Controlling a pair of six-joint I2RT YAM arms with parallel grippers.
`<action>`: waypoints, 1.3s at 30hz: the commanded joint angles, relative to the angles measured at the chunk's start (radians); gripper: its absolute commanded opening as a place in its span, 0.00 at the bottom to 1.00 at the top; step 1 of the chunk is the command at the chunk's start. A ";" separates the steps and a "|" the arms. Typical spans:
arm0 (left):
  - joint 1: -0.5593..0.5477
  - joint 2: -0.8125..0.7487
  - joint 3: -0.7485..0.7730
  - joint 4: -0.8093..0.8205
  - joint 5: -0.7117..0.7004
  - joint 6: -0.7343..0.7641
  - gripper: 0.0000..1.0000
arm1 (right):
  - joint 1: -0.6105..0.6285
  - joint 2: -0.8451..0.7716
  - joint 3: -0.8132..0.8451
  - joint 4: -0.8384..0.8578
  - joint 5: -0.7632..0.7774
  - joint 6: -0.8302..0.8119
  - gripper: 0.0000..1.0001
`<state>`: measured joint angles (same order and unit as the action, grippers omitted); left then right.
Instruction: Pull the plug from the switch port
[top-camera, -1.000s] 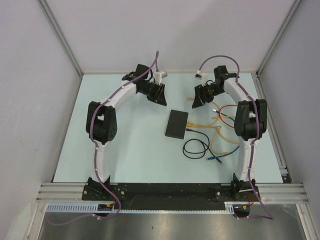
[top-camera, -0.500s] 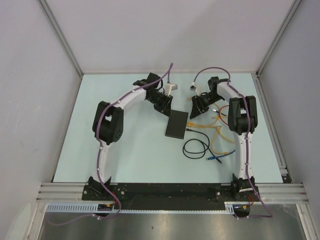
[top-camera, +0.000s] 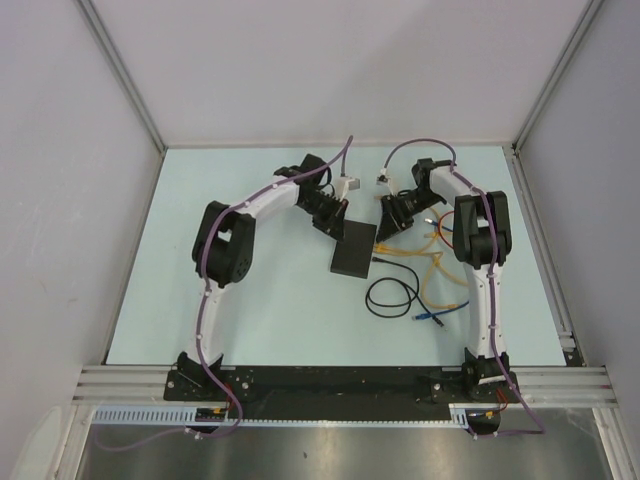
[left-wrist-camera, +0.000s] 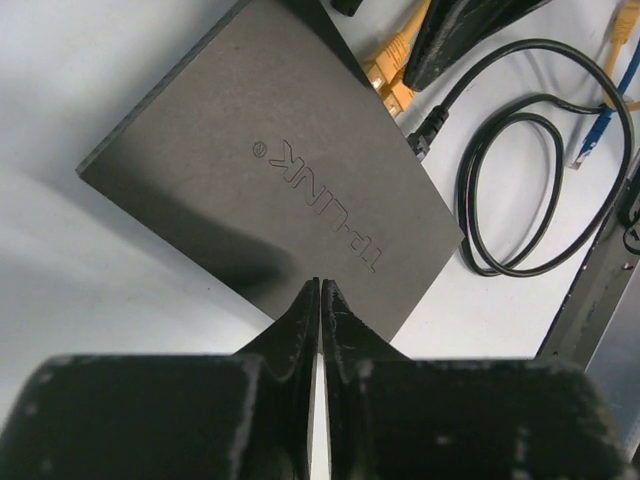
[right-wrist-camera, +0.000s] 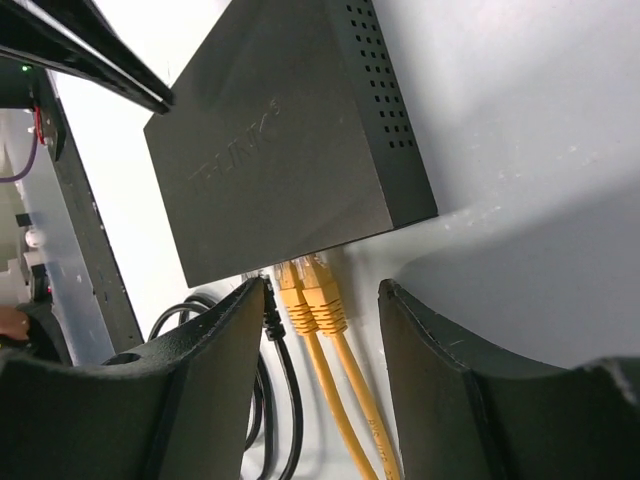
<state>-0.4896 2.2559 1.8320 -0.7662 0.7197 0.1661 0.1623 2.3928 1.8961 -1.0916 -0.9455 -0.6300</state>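
Two yellow plugs (right-wrist-camera: 312, 292) sit side by side in the sockets of the switch (top-camera: 353, 250). The switch lies flat near the middle of the surface (top-camera: 250, 320), with its socket edge facing the right edge. A black power plug (right-wrist-camera: 268, 305) sits just beside the yellow pair, on the side toward the near edge.

Each yellow plug looks like a small, hard plastic connector on a soft, limp cord. Tugging the cord would probably only bend it, so the stiff plug body just outside the socket is the place to take hold. These plugs usually have a latch tab that needs squeezing, though no tab can be made out here.

The switch is a rigid, matte box and is likely light, so it would probably slide along with a pull unless it is pinned down.

The right claw (right-wrist-camera: 322, 290) is spread, with one finger on either side of the yellow pair and neither visibly touching. The left claw (left-wrist-camera: 320, 287) is pressed together. Its tip is over the top of the switch near one edge, and I cannot tell whether it presses down.

Beyond the sockets, towards the right edge, lie a coiled black cable (top-camera: 367, 297) and a blue cable (top-camera: 440, 314).
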 joint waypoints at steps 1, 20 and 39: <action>-0.010 0.030 0.010 0.002 0.017 0.018 0.05 | 0.006 0.032 -0.014 -0.031 0.002 -0.034 0.55; -0.010 0.051 -0.004 0.007 -0.046 0.027 0.04 | 0.017 0.100 0.001 -0.025 0.024 -0.008 0.46; -0.014 0.045 -0.002 0.004 -0.059 0.035 0.05 | 0.045 0.158 0.063 -0.045 0.094 0.042 0.35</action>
<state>-0.4946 2.2940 1.8324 -0.7654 0.7242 0.1658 0.1818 2.4805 1.9610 -1.1824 -0.9806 -0.5797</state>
